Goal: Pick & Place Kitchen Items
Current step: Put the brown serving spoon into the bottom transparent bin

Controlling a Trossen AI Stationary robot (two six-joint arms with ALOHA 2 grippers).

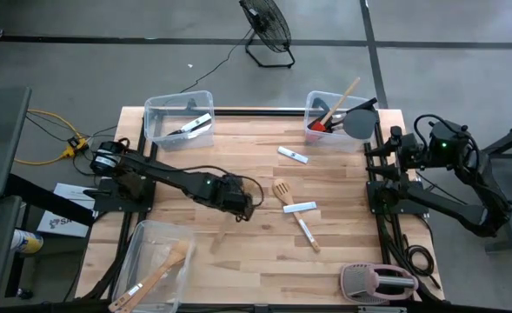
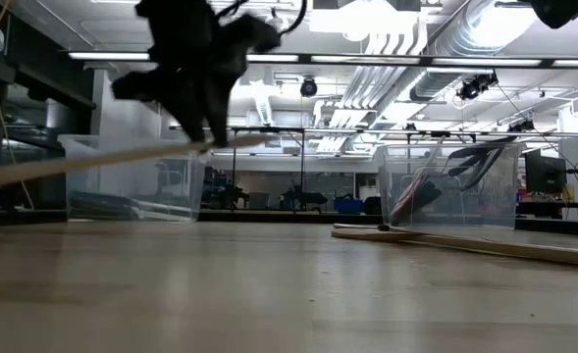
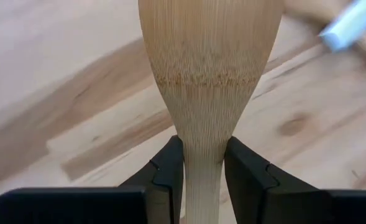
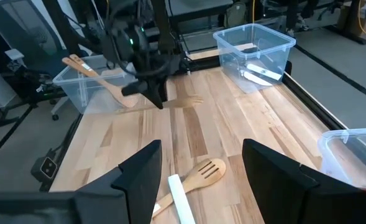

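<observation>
My left gripper (image 1: 238, 207) is over the middle of the table, shut on a light wooden spoon (image 3: 207, 62) that shows lifted in the low view (image 2: 92, 160). My right gripper (image 4: 201, 168) is open and empty by the table's right edge (image 1: 386, 149). A wooden forked turner (image 1: 282, 189) lies flat on the table. A white bar (image 1: 301, 207) lies across it, and another white bar (image 1: 293, 155) lies farther back. My left gripper pinches the spoon's neck (image 3: 202, 163), where the handle widens into the bowl, between its two fingers. The fingers come from above, pointing down, and lie across the handle (image 2: 210, 137). The spoon is lifted clear of the table, close to level.
A clear bin (image 1: 179, 117) at the far left holds a knife. A clear bin (image 1: 318, 103) at the far right holds a red spatula and a grey spatula. A clear bin (image 1: 142, 235) at the near left holds utensils. A pink-and-grey toaster (image 1: 377, 283) stands near right.
</observation>
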